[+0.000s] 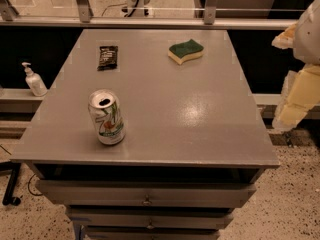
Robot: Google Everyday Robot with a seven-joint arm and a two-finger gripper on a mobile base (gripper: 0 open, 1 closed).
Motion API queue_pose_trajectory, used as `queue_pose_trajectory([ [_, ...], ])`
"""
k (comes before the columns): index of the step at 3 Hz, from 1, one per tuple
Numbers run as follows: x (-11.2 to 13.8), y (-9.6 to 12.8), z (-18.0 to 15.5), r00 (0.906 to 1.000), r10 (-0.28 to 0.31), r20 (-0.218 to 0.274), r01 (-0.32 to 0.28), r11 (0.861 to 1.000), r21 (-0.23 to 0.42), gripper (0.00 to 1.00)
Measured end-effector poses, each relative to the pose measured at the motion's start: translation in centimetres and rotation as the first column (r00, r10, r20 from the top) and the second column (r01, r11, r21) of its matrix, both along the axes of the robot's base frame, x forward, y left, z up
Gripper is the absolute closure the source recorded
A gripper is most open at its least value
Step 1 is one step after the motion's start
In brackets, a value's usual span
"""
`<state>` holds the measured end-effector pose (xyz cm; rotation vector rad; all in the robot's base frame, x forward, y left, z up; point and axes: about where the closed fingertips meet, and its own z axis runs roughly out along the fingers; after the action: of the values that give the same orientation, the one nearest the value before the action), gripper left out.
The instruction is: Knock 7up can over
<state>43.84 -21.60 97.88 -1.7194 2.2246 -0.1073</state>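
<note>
Looking down on a grey table (200, 124) with a dull sheen, filling most of the view and sitting over a stack of drawers (146, 193) with small metal pulls. Starting at the far left, off the table, with a white pump bottle (34, 80) standing on a low ledge (15, 95). Taking in a metal rail (150, 22) running along the back past the table's far edge, with glass panels above it, and speckled floor (295, 204) showing beside the front corners.

Moving right onto the table: finding a dark snack wrapper (107, 57) lying flat near the far left. Finding the 7up can (106, 117) standing upright near the front left corner, well apart from the wrapper. Passing on to a sponge (185, 51) resting near the far edge, right of the middle, green face up over a yellow layer. Ending at the right border with the gripper (295, 101), pale yellow, hanging off the table's right side, well apart from the can and touching nothing on the table; spread fully open.

Looking closer at the can: showing a silver-white body with green and red-orange markings, a silver top facing up with a dark opening, and a base sitting flat on the table.
</note>
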Motion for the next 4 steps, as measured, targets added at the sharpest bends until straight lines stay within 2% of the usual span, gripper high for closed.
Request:
queue_pose_trajectory([
  [1,0.0,0.0,0.0,1.0000,0.000,0.000,0.000,1.000,0.000,0.00],
  [2,0.6,0.3,-0.1,1.0000,-0.001,-0.003,0.001,0.999,0.051,0.00],
  [3,1.1,2.0,-2.0,0.9998,0.012,-0.013,-0.009,0.981,0.191,0.00],
  [4,1.8,5.7,-4.7,0.9989,0.042,-0.022,-0.030,0.920,0.390,0.00],
])
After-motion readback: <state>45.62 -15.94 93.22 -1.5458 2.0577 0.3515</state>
